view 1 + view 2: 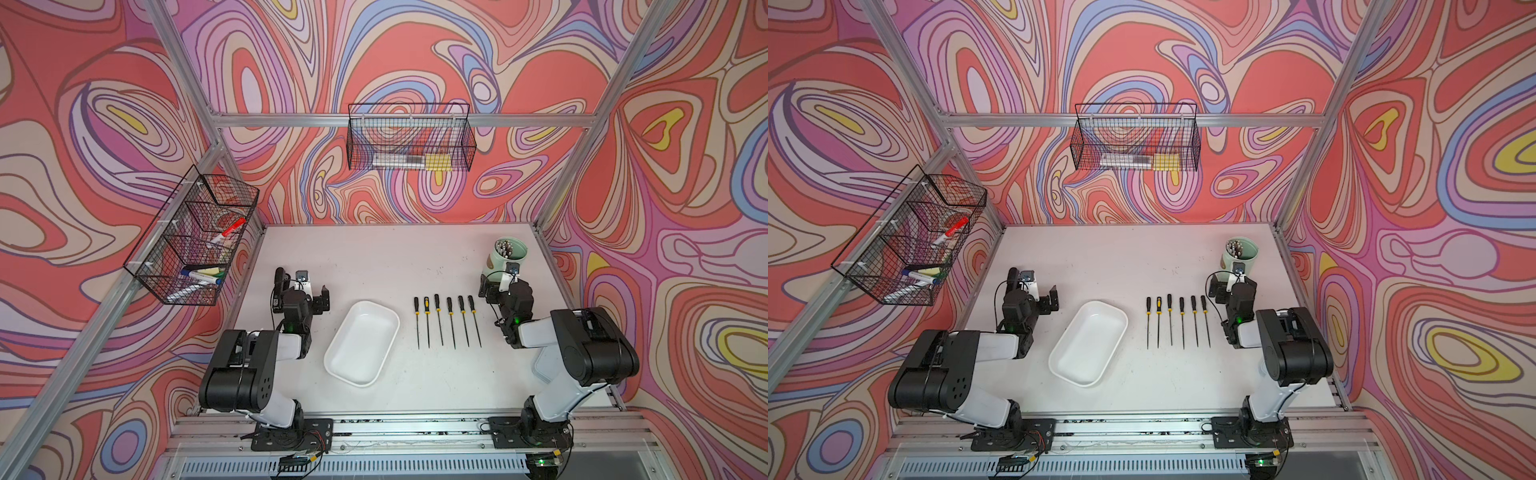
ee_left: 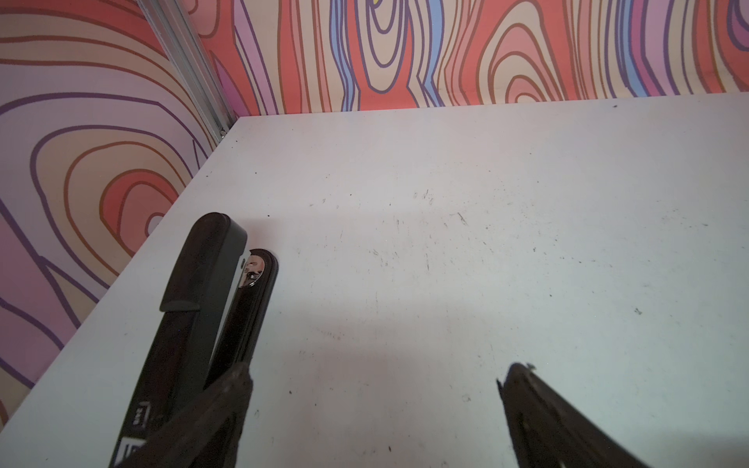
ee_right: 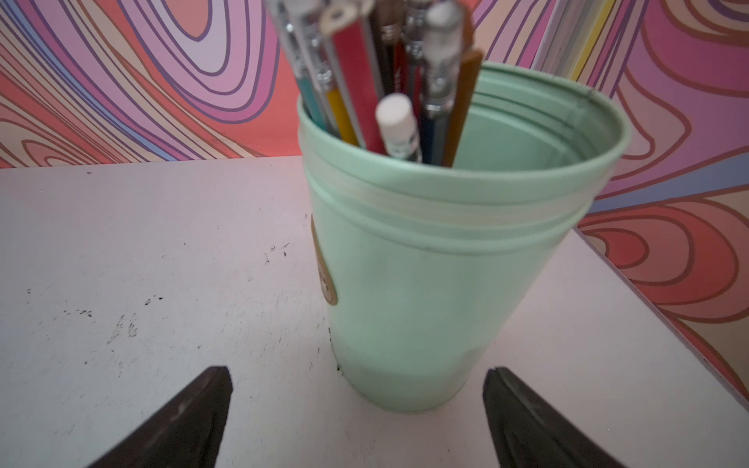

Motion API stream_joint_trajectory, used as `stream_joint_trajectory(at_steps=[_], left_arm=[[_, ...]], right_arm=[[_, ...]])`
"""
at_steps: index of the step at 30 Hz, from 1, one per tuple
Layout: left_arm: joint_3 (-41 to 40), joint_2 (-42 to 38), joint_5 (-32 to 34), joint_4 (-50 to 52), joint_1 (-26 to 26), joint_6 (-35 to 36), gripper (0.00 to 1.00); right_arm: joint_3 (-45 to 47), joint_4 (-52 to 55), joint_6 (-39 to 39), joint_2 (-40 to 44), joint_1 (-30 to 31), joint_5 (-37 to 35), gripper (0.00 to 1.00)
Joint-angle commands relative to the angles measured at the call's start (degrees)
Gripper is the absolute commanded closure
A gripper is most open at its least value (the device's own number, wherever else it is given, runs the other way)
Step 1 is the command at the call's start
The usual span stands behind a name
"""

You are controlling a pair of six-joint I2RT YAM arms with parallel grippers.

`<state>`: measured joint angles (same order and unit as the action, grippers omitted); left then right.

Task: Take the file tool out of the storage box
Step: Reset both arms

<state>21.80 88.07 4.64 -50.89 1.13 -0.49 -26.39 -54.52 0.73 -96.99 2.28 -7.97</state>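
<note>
The storage box [image 1: 361, 345] [image 1: 1088, 345] is a shallow white tray lying slanted at mid table, and nothing lies in it. Several file tools [image 1: 436, 301] [image 1: 1169, 301] with black and yellow handles lie side by side on the table just right of the box. My left gripper [image 1: 301, 291] [image 1: 1032, 291] [image 2: 379, 372] hovers left of the box, open over bare table. My right gripper [image 1: 505, 286] [image 1: 1231, 286] [image 3: 358, 375] is right of the files, open and empty, facing a mint-green cup [image 3: 425, 263].
A black stapler [image 2: 202, 283] [image 1: 280, 276] lies beside my left gripper's left finger. The mint-green cup [image 1: 507, 253] holds pens and pencils at the back right. Two black wire baskets [image 1: 409, 141] [image 1: 195, 237] hang on the back and left walls.
</note>
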Motion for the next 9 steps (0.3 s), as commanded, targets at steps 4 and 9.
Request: stream_joint_trajectory(at_steps=[4,9], left_arm=[[-0.2,0.0,-0.5,0.5,-0.2,-0.6,0.01],[-0.2,0.0,-0.5,0.5,-0.2,-0.6,0.01]], right_arm=[[-0.3,-0.4,0.3,-0.6,-0.3,-0.2,0.02],[0.0,-0.8,0.3,-0.4,-0.3,-0.3,0.02]])
